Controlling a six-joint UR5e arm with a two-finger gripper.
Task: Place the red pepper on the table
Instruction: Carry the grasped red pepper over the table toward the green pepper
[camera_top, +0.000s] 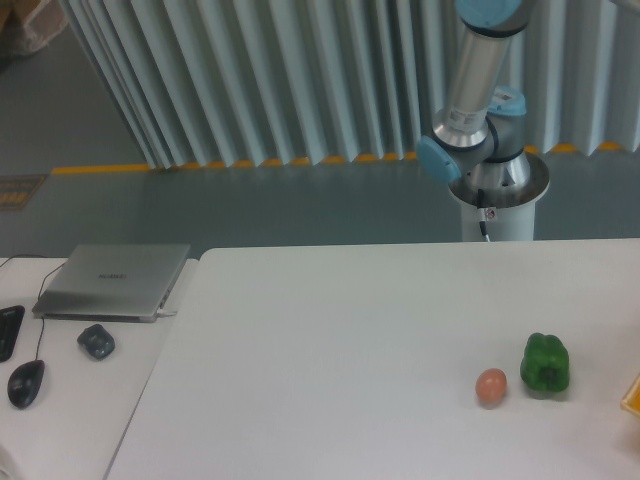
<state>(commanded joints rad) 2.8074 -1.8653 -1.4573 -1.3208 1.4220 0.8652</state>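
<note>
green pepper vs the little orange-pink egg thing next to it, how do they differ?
Colour: the green pepper is dark glossy green; the egg-shaped object is matte orange-pink.
Size: the pepper is clearly bigger and taller.
Shape: the pepper is lumpy and lobed; the egg is smooth and rounded.
Shared: both sit apart, side by side, near the right end of the white table.

The laptop (113, 281) lid's faint logo is too small to read
</note>
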